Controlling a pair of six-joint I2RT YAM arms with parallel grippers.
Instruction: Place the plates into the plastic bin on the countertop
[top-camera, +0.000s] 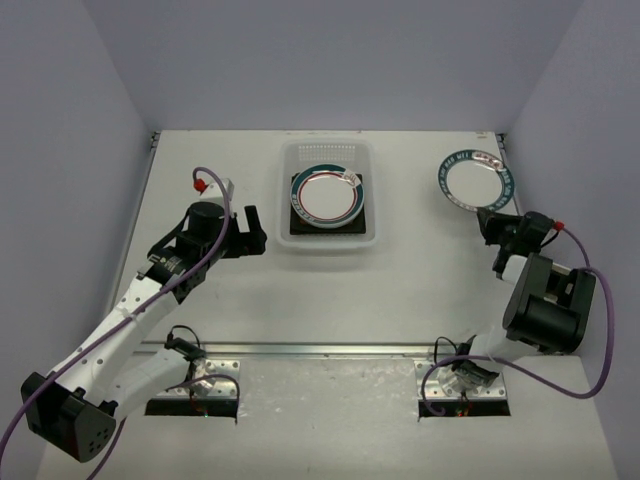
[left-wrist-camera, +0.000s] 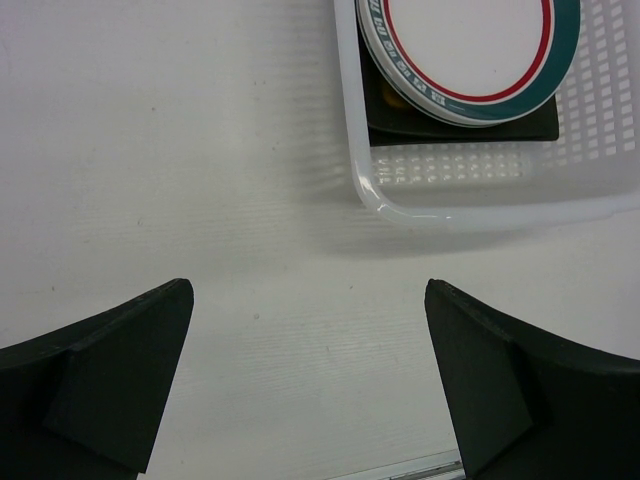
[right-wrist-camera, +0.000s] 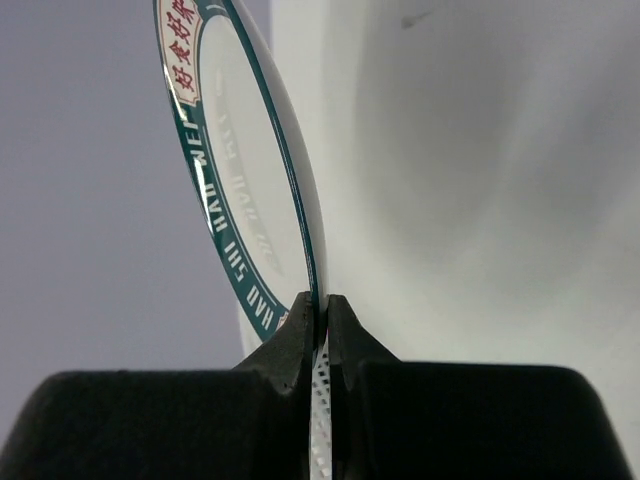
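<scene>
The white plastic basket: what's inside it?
A round white plate with a green and red rim lies on a dark square plate in the bin. The square plate's centre is mostly covered.

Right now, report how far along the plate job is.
Done: round plates are stacked on a dark square plate inside the plastic bin. In hand: the right tool is pinched on the rim of a green-banded plate, held right of the bin. The left tool is open and empty beside the bin. Left: bin that held plate; I see no others on the countertop.
</scene>
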